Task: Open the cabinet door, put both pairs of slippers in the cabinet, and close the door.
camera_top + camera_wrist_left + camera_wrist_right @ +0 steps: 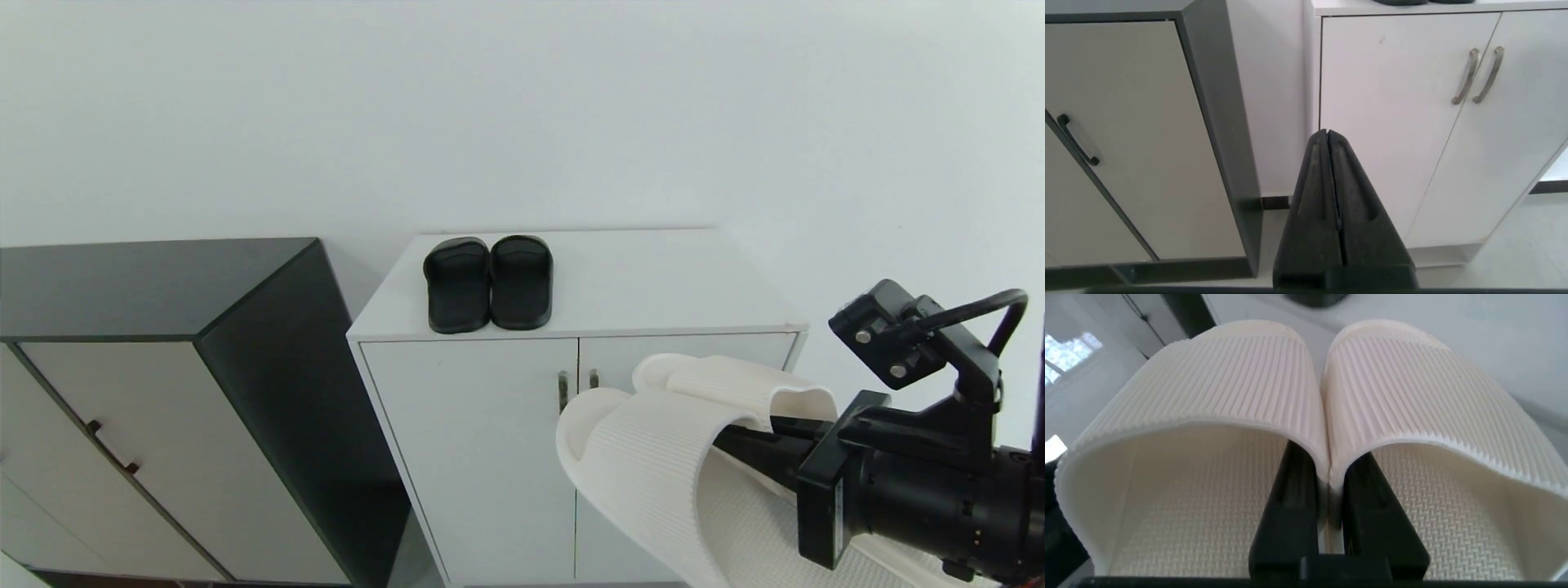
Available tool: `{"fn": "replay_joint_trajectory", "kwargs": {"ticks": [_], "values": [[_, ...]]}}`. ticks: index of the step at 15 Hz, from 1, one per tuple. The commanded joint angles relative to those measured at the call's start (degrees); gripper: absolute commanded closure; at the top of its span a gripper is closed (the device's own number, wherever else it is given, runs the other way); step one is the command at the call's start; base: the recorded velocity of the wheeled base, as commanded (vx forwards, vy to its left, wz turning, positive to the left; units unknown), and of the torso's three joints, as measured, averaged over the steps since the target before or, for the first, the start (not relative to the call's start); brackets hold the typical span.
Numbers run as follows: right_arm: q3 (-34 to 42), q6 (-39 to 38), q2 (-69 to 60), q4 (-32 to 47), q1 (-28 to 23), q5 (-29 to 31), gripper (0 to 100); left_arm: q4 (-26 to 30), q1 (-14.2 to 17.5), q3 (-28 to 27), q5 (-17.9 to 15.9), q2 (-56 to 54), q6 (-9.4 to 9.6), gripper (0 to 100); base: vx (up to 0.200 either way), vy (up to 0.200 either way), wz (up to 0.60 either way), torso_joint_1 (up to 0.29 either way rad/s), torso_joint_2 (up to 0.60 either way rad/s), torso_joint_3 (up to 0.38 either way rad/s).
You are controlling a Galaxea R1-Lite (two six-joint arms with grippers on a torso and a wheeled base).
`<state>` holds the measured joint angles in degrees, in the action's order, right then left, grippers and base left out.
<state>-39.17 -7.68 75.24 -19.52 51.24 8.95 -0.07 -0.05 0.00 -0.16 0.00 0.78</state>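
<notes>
Atop cabinet (653, 282): two black slippers (488, 283); right hand (755, 445) clamps two white slippers (653, 457); left hand (1328, 143) clenched.

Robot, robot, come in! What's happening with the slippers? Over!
Right gripper shut on white slippers. Left gripper shut, empty. Black slippers on cabinet. Doors closed, in the way.
</notes>
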Motion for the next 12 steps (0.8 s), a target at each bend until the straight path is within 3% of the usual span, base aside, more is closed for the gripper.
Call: {"fn": "replay_joint_trajectory", "kwargs": {"ticks": [1, 8, 12], "values": [[0.1, 0.0, 0.5, -0.1, 0.1, 0.0, 100, 0.0, 0.0, 0.0, 0.0, 0.0, 0.01, 100, 0.000, 0.000, 0.00, 0.000, 0.00, 0.000], [0.5, -0.1, 1.7, -0.1, 0.1, 0.0, 100, 0.0, 0.0, 0.0, 0.1, 0.0, -0.16, 100, 0.000, 0.000, 0.00, -0.007, 0.01, 0.008], [0.8, 0.0, 1.8, -0.1, 0.1, 0.0, 100, -0.1, 0.0, 0.0, 0.1, 0.0, -0.43, 100, 0.000, 0.000, 0.00, -0.164, 0.41, 0.240]]}}
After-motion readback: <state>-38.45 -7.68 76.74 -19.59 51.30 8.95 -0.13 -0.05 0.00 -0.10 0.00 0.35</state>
